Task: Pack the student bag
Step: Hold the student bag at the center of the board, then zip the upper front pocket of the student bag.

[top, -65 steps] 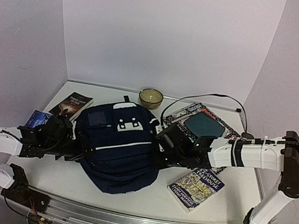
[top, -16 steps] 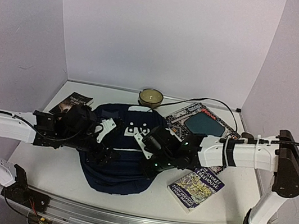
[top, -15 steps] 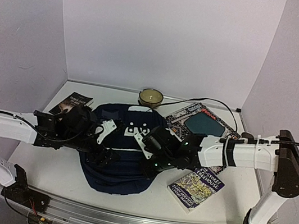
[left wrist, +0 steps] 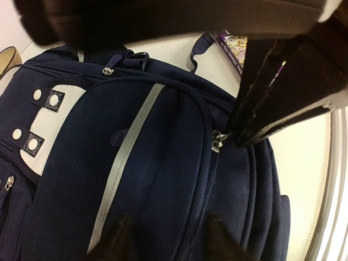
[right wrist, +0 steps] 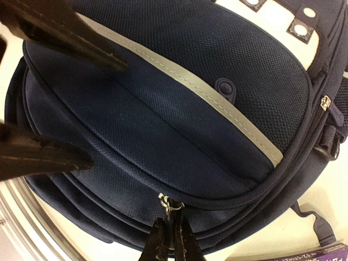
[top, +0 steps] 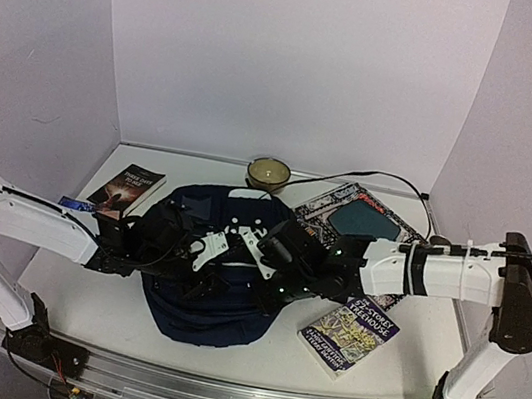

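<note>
The student bag, a navy backpack with a white stripe and white patch, lies flat in the middle of the table. My right gripper is at its right side, shut on a metal zipper pull on the seam below the front pocket; the gripper shows at the bottom of the right wrist view. My left gripper is open over the front pocket, its fingers straddling the fabric without gripping it. The left wrist view shows the bag, the zipper pull and the right gripper's closed tips on it.
A dark paperback and a blue item lie at the back left. A bowl stands behind the bag. A comic with a teal tablet and a black cable lie at the back right. A Treehouse book lies right of the bag.
My left gripper has moved right from the bag's left side onto its front pocket. My right gripper has moved left onto the bag's right side. The bag has shifted slightly.
</note>
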Robot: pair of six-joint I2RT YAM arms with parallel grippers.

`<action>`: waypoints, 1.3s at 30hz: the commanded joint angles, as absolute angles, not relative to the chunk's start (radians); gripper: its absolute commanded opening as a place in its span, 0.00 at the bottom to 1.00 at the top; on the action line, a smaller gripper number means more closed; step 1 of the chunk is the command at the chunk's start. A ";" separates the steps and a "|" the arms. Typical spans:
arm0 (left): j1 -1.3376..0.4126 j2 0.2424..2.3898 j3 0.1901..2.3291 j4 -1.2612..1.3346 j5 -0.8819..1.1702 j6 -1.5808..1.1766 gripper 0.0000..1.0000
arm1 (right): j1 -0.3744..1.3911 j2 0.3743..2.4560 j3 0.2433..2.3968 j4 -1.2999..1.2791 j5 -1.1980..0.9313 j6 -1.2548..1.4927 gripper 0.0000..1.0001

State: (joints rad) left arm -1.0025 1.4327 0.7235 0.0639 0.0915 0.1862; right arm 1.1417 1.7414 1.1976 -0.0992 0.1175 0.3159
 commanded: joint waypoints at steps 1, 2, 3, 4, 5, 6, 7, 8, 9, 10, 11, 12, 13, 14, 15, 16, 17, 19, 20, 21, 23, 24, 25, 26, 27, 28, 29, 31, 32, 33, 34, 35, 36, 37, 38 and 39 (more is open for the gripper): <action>-1.013 1.460 0.730 0.150 0.071 0.237 0.31 | 1.139 1.661 1.215 -0.089 0.127 0.303 0.00; -1.013 1.458 0.729 0.150 0.067 0.238 0.24 | 1.134 1.653 1.210 -0.092 0.132 0.301 0.00; -1.013 1.450 0.723 0.150 0.061 0.240 0.19 | 1.128 1.645 1.200 -0.098 0.139 0.298 0.00; -1.013 1.439 0.717 0.150 0.056 0.243 0.16 | 1.117 1.634 1.188 -0.102 0.144 0.296 0.00; -1.013 1.425 0.708 0.150 0.051 0.247 0.12 | 1.104 1.622 1.177 -0.107 0.148 0.294 0.00; -1.012 1.413 0.700 0.150 0.050 0.250 0.08 | 1.093 1.611 1.164 -0.110 0.151 0.290 0.00; -1.012 1.397 0.688 0.149 0.051 0.252 0.04 | 1.072 1.594 1.147 -0.115 0.154 0.286 0.00; -1.013 1.385 0.680 0.147 0.052 0.254 0.01 | 1.056 1.582 1.135 -0.121 0.157 0.279 0.00; -1.013 1.375 0.672 0.145 0.051 0.255 0.00 | 1.041 1.568 1.123 -0.129 0.160 0.269 0.00; -1.013 1.361 0.662 0.142 0.049 0.254 0.00 | 1.021 1.558 1.110 -0.134 0.163 0.256 0.00; -1.013 1.349 0.651 0.140 0.044 0.253 0.00 | 1.003 1.547 1.101 -0.138 0.162 0.243 0.00; -1.012 1.340 0.643 0.138 0.037 0.250 0.00 | 0.985 1.537 1.094 -0.148 0.161 0.230 0.00; -1.013 1.333 0.636 0.134 0.029 0.248 0.00 | 0.966 1.531 1.091 -0.159 0.164 0.218 0.00; -1.013 1.328 0.632 0.129 0.020 0.246 0.00 | 0.951 1.526 1.088 -0.173 0.170 0.205 0.00; -1.014 1.322 0.630 0.125 0.018 0.244 0.00 | 0.937 1.522 1.084 -0.181 0.176 0.195 0.00; -1.013 1.316 0.629 0.122 0.021 0.242 0.00 | 0.922 1.519 1.079 -0.183 0.174 0.182 0.00; -1.013 1.309 0.628 0.119 0.026 0.240 0.00 | 0.906 1.517 1.073 -0.185 0.170 0.169 0.00; -1.012 1.290 0.625 0.119 0.049 0.237 0.00 | 0.870 1.531 1.069 -0.184 0.142 0.135 0.00; -1.015 1.284 0.624 0.119 0.060 0.241 0.00 | 0.855 1.552 1.076 -0.184 0.127 0.121 0.00; -1.015 1.278 0.622 0.119 0.067 0.245 0.00 | 0.846 1.578 1.089 -0.184 0.118 0.107 0.00; -1.026 1.256 0.620 0.119 0.076 0.260 0.00 | 0.833 1.632 1.121 -0.184 0.096 0.083 0.00; -1.035 1.246 0.620 0.119 0.080 0.267 0.00 | 0.829 1.656 1.138 -0.183 0.082 0.074 0.00; -1.042 1.236 0.620 0.119 0.085 0.271 0.00 | 0.826 1.686 1.159 -0.183 0.070 0.064 0.00; -1.048 1.228 0.621 0.119 0.092 0.273 0.00 | 0.825 1.719 1.183 -0.184 0.056 0.056 0.00; -1.054 1.217 0.621 0.119 0.100 0.275 0.00 | 0.822 1.739 1.205 -0.184 0.046 0.050 0.00; -1.057 1.207 0.621 0.119 0.106 0.276 0.00 | 0.818 1.767 1.221 -0.184 0.041 0.047 0.00; -1.061 1.199 0.620 0.119 0.117 0.277 0.00 | 0.811 1.786 1.240 -0.184 0.035 0.046 0.00; -1.063 1.176 0.616 0.120 0.144 0.273 0.00 | 0.795 1.822 1.268 -0.185 0.017 0.047 0.00; -1.064 1.166 0.615 0.121 0.158 0.270 0.00 | 0.787 1.838 1.285 -0.186 0.010 0.050 0.00; -1.065 1.161 0.614 0.123 0.177 0.265 0.00 | 0.783 1.850 1.305 -0.186 0.004 0.052 0.00; -1.067 1.157 0.612 0.124 0.191 0.261 0.00 | 0.782 1.865 1.322 -0.186 -0.008 0.052 0.00; -1.068 1.154 0.610 0.126 0.204 0.258 0.00 | 0.781 1.877 1.338 -0.186 -0.024 0.052 0.00; -1.069 1.153 0.609 0.128 0.216 0.257 0.00 | 0.781 1.888 1.355 -0.186 -0.047 0.052 0.00; -1.070 1.155 0.606 0.130 0.228 0.256 0.00 | 0.781 1.899 1.373 -0.186 -0.065 0.051 0.00; -1.070 1.156 0.606 0.131 0.234 0.257 0.00 | 0.781 1.906 1.387 -0.186 -0.077 0.050 0.00; -1.071 1.159 0.606 0.132 0.239 0.257 0.00 | 0.781 1.912 1.398 -0.186 -0.088 0.047 0.00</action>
